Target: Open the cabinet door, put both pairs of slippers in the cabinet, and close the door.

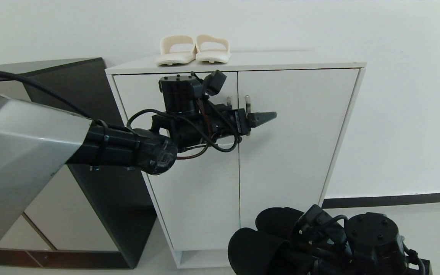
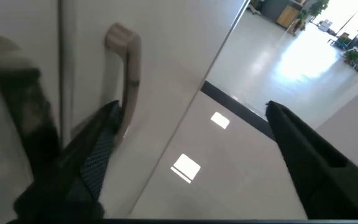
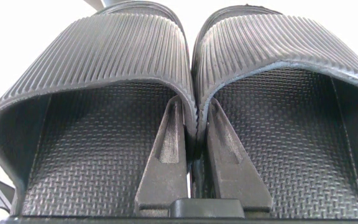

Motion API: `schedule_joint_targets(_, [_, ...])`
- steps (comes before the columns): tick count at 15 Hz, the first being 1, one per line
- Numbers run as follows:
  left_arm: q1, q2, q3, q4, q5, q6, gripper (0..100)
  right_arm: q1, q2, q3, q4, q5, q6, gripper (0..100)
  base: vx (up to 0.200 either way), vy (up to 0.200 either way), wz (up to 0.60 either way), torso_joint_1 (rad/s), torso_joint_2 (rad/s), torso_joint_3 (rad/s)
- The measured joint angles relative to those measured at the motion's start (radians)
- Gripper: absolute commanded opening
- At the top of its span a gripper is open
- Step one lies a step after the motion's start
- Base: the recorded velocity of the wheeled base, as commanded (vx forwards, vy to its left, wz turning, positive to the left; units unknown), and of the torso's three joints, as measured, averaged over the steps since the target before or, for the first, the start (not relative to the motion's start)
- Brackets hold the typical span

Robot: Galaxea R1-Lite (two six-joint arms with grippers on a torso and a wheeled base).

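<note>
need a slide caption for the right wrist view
Right gripper shut on the black slippers, a jaw inside each, pinching their adjoining straps together.

A white cabinet (image 1: 296, 152) stands on the pale floor (image 1: 437, 221) against the wall (image 1: 395, 114). On its top surface, toward the left, cream slippers (image 1: 193, 49) lie side by side.
</note>
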Motion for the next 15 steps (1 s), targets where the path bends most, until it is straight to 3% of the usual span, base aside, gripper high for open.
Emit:
schedule_joint_targets(3, [0.002,0.004,0.01,-0.003,0.003,0.002,0,0.0,0.0,0.009,0.002,0.013,0.001,0,0.0,0.0,0.0,0.0,0.0,0.0])
schedule_joint_targets(5, [0.0,-0.012,0.045,-0.012,-0.004,0.007,0,0.0,-0.007,0.029,0.001,0.094,-0.001,0,0.0,0.0,0.0,0.0,0.0,0.0])
schedule_joint_targets(7, [-0.002,-0.044,0.115,-0.054,-0.005,0.006,0,0.0,-0.022,0.054,0.0,0.14,-0.007,0,0.0,0.0,0.0,0.0,0.0,0.0])
schedule_joint_targets(13, [-0.034,-0.186,0.419,-0.281,-0.002,0.004,0,0.036,-0.034,0.082,0.001,0.147,-0.029,0,0.0,0.0,0.0,0.0,0.0,0.0])
schedule_joint_targets(15, [-0.043,-0.243,0.475,-0.319,0.014,0.001,0,0.042,-0.035,0.081,0.0,0.153,-0.029,0,0.0,0.0,0.0,0.0,0.0,0.0])
